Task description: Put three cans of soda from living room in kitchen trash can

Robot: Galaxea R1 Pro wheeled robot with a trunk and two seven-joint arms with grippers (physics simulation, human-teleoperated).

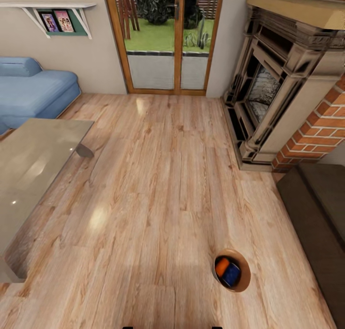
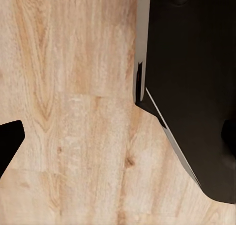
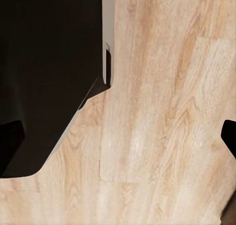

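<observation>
Head view gives me the living room: a wood-plank floor runs up to wood-framed glass doors with a lawn behind them. A light-blue sofa sits on the robot's left, with a glass-topped coffee table nearer to me on that side. A red-brick fireplace with a pale stone surround stands on the right, and a long dark low cabinet runs along that wall below it. A white wall shelf holding two framed pictures hangs above the sofa.

The small round bin with a coppery-brown inside stands on the floor, low and right of centre in my view, near the cabinet but apart from it. Inside it I see an orange can of soda and a dark blue can of soda lying touching each other. I cannot make out a third can in there.

Each wrist camera looks down at the planks beside the robot's dark base. Two dark fingertips poke in at opposite frame edges on the left wrist, and another two on the right wrist. Each gripper's fingers are wide apart, and they hold nothing.
</observation>
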